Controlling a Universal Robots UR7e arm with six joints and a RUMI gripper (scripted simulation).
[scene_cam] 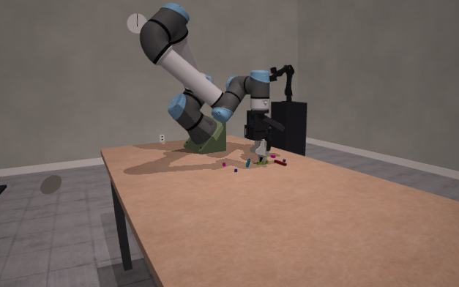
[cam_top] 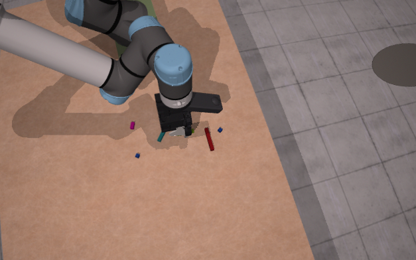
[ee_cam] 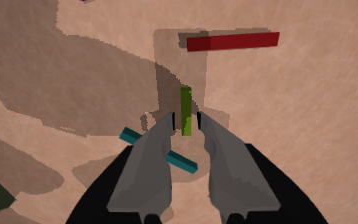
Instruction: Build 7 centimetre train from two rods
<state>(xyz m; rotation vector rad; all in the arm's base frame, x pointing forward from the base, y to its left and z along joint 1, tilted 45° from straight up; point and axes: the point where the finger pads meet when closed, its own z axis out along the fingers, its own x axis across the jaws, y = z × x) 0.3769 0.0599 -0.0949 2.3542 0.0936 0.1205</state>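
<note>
A lime rod (ee_cam: 186,107) (cam_top: 192,131) (scene_cam: 260,163) lies flat on the table. Its near end sits between my gripper's (ee_cam: 185,122) (cam_top: 180,133) (scene_cam: 261,158) fingertips. The fingers are low over the table, a little apart, with a gap on each side of the rod. A magenta rod (cam_top: 132,125) (scene_cam: 224,165) lies well to the left. A second magenta rod (scene_cam: 273,156) lies behind the gripper. A turquoise rod (cam_top: 160,136) (ee_cam: 182,162) (scene_cam: 247,163) lies slanted just beside the left finger.
A red rod (cam_top: 209,138) (ee_cam: 232,41) (scene_cam: 280,162) lies a short way beyond the lime rod's far end, crosswise to it. One blue rod (cam_top: 219,130) (scene_cam: 284,160) lies near the red rod, another (cam_top: 137,155) (scene_cam: 236,170) lies towards the front left. The arm's green base (scene_cam: 214,140) stands at the back.
</note>
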